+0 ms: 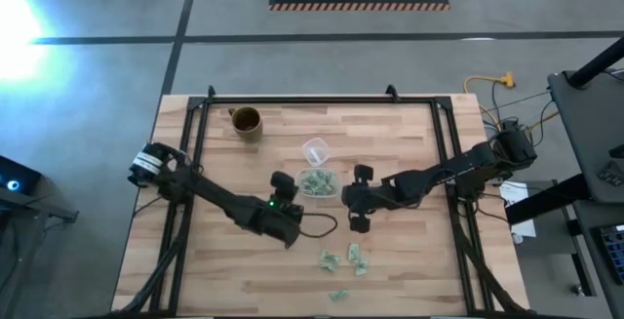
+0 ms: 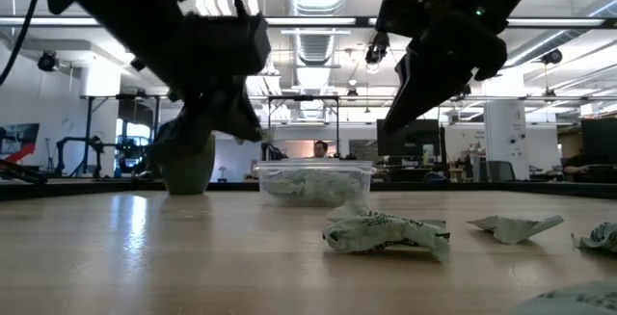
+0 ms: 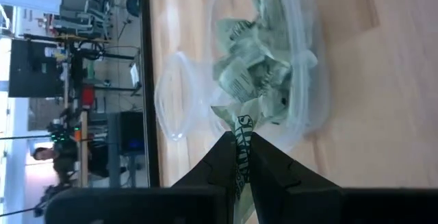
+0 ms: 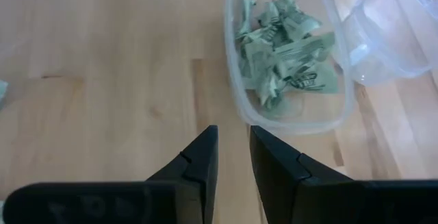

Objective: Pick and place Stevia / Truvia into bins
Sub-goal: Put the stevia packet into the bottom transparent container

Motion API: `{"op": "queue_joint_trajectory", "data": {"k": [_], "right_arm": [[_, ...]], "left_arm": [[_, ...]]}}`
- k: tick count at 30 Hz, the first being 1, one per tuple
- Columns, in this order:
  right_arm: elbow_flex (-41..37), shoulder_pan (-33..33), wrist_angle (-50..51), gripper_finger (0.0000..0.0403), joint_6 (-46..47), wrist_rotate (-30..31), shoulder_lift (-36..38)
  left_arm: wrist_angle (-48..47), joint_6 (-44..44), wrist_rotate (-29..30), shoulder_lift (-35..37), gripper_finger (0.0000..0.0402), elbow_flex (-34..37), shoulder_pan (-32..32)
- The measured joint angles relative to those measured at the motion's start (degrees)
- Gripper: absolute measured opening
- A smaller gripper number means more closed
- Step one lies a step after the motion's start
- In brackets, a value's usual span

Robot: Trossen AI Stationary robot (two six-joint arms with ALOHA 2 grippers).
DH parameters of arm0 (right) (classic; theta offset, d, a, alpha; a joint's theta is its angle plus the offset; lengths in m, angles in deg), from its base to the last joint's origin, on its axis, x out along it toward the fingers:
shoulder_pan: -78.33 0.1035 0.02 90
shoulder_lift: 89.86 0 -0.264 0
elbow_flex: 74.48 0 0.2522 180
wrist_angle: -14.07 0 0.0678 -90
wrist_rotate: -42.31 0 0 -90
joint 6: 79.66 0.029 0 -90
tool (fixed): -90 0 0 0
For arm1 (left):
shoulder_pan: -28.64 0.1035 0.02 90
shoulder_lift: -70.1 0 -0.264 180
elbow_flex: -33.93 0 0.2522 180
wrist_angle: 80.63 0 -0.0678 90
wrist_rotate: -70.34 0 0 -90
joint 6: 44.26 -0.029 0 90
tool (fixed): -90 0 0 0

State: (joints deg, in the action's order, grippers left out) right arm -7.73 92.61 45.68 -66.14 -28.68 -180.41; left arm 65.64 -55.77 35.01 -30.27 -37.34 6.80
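Note:
The clear rounded-rectangular container (image 1: pixel 319 183) stands mid-table with several pale green packets (image 3: pixel 256 66) crumpled inside it. My left gripper (image 3: pixel 238 136) hovers just left of the container, above the table, shut on one packet. My right gripper (image 4: pixel 233 138) hangs a little to the right of the container (image 4: pixel 287 53), held above the wood; its fingers are open by a narrow gap with nothing between them. More loose packets (image 1: pixel 343 259) lie flat on the table nearer the front edge, and they also show in the low view (image 2: pixel 386 233). My left gripper pinches a pale green packet (image 3: pixel 239 125) between its two fingers. One end of the packet sticks out past the fingertips toward the container's rim. The fingers come from the table's left. The packet is lifted clear of the table.
A smaller clear round cup (image 1: pixel 315 150) sits against the container's far side. A brown mug (image 1: pixel 246 121) stands near the far left corner. A dark frame (image 1: pixel 312 99) runs along the table's far and side edges. Wood with a few loose packets on it lies between the arms and the near edge.

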Motion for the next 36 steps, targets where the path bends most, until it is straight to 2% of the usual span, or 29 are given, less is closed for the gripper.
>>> {"op": "queue_joint_trajectory", "data": {"k": [4, 11, 15, 21, 28, 36], "right_arm": [[0.0, 0.5, 0.0, 0.0071, -0.1, 0.0, 0.0], [0.0, 0.5, 0.0, 0.0073, -0.6, 0.4, 0.0], [0.0, 0.5, 0.0, 0.0075, -1.9, 0.4, 0.0], [0.0, 0.5, 0.4, 0.0067, -2.8, 0.4, 0.0], [0.0, 0.5, 0.4, 0.0064, -3.6, 0.4, 0.0], [0.0, 0.5, 0.4, 0.0063, -3.5, 0.4, 0.0]], "left_arm": [[1.8, -2.1, -5.4, 1.3, 0.0015, 0.0, 1.8], [13.1, -11.5, -12.9, 1.1, 0.0015, -0.1, 6.8], [14.4, -11.9, -15.4, 1.5, 0.0015, -0.1, 9.9], [15.8, -11.3, -22.9, 1.2, 0.0015, -0.1, 13.7], [15.5, -9.9, -23.1, 1.2, 0.0025, -0.1, 14.7], [15.4, -9.7, -23.0, 1.2, 0.0090, -0.1, 14.6]]}}
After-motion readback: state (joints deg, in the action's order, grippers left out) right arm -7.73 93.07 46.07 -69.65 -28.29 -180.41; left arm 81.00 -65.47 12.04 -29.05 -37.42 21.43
